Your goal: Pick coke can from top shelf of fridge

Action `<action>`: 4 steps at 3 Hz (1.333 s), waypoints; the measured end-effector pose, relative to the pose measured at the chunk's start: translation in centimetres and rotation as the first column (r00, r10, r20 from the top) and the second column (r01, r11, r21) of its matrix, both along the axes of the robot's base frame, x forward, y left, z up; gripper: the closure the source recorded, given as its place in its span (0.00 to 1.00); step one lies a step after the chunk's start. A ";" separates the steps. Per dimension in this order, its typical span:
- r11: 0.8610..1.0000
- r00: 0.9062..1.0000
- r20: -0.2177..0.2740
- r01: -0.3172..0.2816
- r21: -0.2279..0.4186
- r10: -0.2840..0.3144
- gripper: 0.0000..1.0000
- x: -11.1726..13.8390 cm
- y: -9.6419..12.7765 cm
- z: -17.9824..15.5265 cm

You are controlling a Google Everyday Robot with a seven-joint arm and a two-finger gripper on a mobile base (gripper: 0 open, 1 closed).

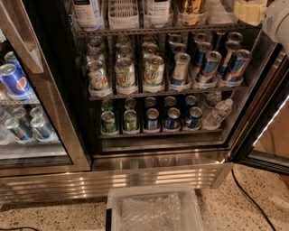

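The fridge [158, 168] stands with its right door open, showing a dark interior and wire racks. The top shelf [158, 30] runs along the upper edge of the view and holds clear plastic bins [123, 17] with bottles and a gold can. No coke can shows; the upper part of the shelf is cut off. My gripper [251, 11], pale yellow on a white arm [277, 22], is at the top right corner, in front of the right end of the top shelf.
The middle rack holds green-and-white cans [125, 72] and blue-and-silver cans [210, 63]. The lower rack holds small cans [151, 118] and water bottles [217, 113]. The left glass door [27, 117] is shut over Pepsi cans. The open door [266, 135] stands right. A clear bin [153, 210] and a cable [248, 198] are on the floor.
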State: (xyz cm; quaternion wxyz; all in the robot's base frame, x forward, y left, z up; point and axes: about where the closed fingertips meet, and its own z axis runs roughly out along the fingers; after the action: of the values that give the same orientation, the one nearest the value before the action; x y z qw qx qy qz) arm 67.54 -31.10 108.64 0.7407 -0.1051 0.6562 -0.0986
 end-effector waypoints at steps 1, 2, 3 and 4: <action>0.999 1.000 0.010 -0.011 0.035 0.010 0.27 0.9 -0.2 -0.1; 0.998 1.000 0.019 -0.010 0.062 0.009 0.30 1.3 -0.6 -0.2; 0.997 1.000 0.025 -0.001 0.083 -0.001 0.29 1.7 -1.1 -0.5; 0.996 0.999 0.028 0.012 0.088 -0.014 0.27 2.1 -1.5 -0.6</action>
State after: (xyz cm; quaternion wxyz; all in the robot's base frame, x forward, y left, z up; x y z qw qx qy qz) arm 69.66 -32.63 108.02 0.7534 -0.0666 0.6497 -0.0760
